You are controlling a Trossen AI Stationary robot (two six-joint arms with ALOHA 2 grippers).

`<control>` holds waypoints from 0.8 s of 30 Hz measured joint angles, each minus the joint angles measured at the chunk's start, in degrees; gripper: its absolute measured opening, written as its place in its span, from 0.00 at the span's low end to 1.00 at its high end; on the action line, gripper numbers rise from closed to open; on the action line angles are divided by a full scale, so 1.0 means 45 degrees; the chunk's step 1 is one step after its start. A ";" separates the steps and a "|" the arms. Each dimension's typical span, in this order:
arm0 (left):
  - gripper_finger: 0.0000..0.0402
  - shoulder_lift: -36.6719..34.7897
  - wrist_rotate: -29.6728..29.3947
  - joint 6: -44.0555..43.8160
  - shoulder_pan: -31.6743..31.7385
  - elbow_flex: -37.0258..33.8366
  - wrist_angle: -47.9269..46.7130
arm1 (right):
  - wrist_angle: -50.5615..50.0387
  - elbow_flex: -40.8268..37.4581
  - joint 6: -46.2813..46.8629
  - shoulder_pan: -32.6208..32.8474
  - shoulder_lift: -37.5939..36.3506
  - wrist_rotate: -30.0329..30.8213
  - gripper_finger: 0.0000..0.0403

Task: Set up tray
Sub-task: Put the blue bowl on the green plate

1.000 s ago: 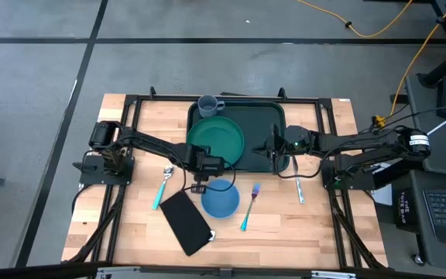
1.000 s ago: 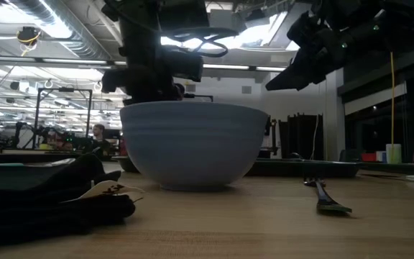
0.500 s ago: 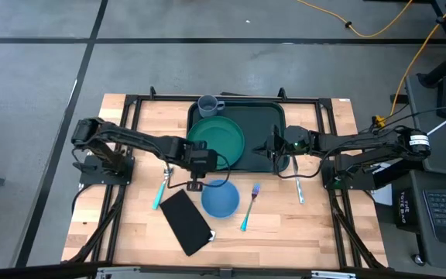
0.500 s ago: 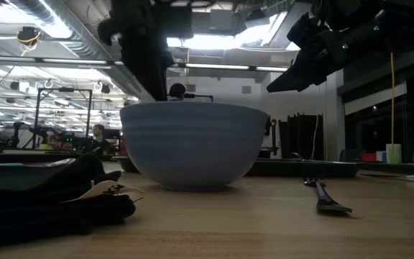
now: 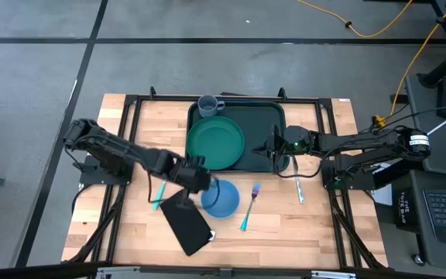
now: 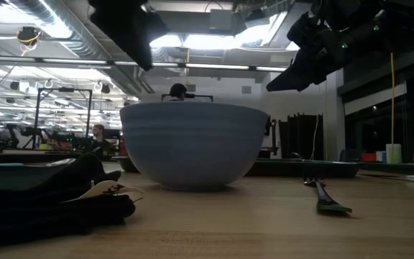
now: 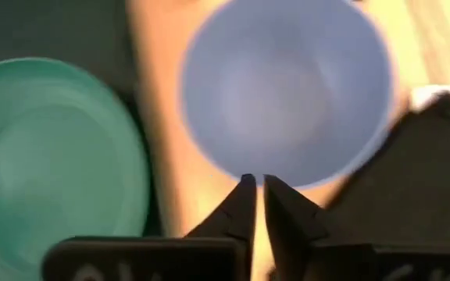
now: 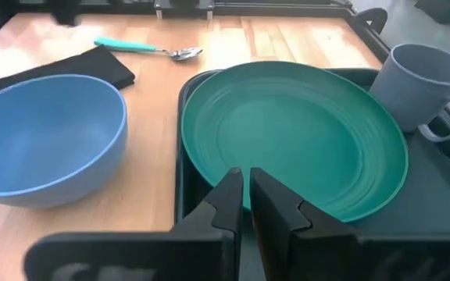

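The dark green tray (image 5: 265, 124) lies at the table's far middle. The round green plate (image 5: 216, 142) rests on its left half, and the grey mug (image 5: 208, 105) stands in its far left corner. The blue bowl (image 5: 221, 199) sits on the wood near the tray. My left gripper (image 5: 204, 181) hovers by the bowl's left rim, above it, with its fingers shut; its wrist view looks down on the bowl (image 7: 283, 86). My right gripper (image 5: 270, 147) hangs shut over the tray's right half, facing the plate (image 8: 295, 136).
A black napkin (image 5: 185, 222) lies left of the bowl toward the near edge. A teal spoon (image 5: 159, 194) lies to the left, a teal fork (image 5: 248, 208) right of the bowl, and a knife (image 5: 299, 184) farther right. Bare wood shows along the near edge.
My left gripper has drawn back from the plate's near edge toward the table's near left and risen, ending over the bowl's left rim. Plate, bowl and tray have stayed put.
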 joint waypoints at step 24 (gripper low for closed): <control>0.00 0.0063 -0.0946 -0.2644 -0.1858 -0.0005 0.0878 | 0.0860 0.0005 0.1099 0.2007 0.0000 0.0006 0.06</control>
